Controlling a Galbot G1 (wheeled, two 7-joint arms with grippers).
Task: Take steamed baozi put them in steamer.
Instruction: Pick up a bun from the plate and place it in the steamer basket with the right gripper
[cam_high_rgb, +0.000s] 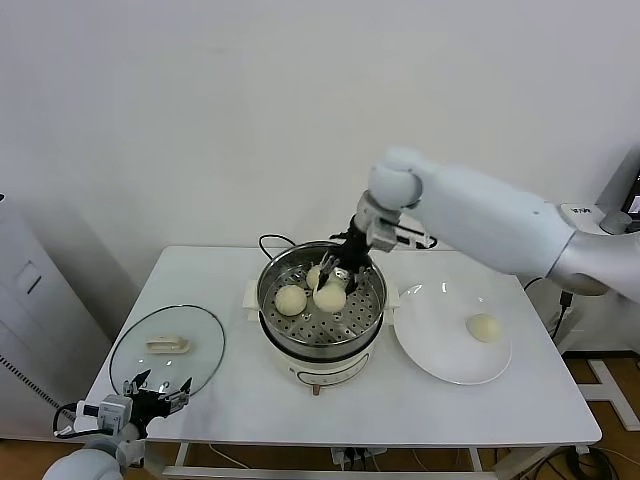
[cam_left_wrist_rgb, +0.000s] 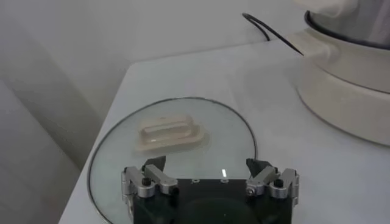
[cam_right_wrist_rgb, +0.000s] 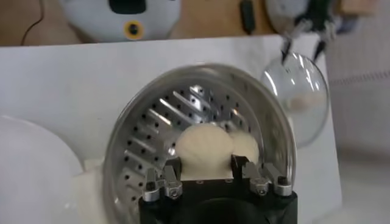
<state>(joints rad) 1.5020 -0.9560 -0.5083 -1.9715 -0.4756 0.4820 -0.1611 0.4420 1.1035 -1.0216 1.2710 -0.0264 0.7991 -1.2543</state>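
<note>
Gripping a baozi (cam_high_rgb: 330, 296) inside the steamer (cam_high_rgb: 322, 330), right gripper (cam_high_rgb: 336, 277) with fingers (cam_right_wrist_rgb: 172, 176) pinched on either side of the pale bun, low over the perforated tray (cam_right_wrist_rgb: 143, 146), roughly at the tray's centre. Just clear of that bun at its 9 o'clock, a second baozi (cam_high_rgb: 291, 299); tucked behind at 12 o'clock, close under the gripper, a third baozi (cam_high_rgb: 315, 275), only partly seen. Reaching in from the 3 o'clock side of the table (cam_high_rgb: 480, 410), the white right arm (cam_high_rgb: 480, 225), passing above the far rim of the pot. Resting well apart on the white plate (cam_high_rgb: 440, 360), at 3 o'clock of the steamer, the fourth baozi (cam_high_rgb: 484, 327), alone. Lying flat at 9 o'clock of the steamer, a glass lid (cam_high_rgb: 200, 365) with a cream handle (cam_high_rgb: 168, 345). Hovering at the lid's 6 o'clock edge, near the table's front corner, left gripper (cam_high_rgb: 157, 386) with fingers (cam_left_wrist_rgb: 149, 178) spread wide, holding nothing. Curling behind the steamer at 11 o'clock, a black cord (cam_high_rgb: 272, 241).
</note>
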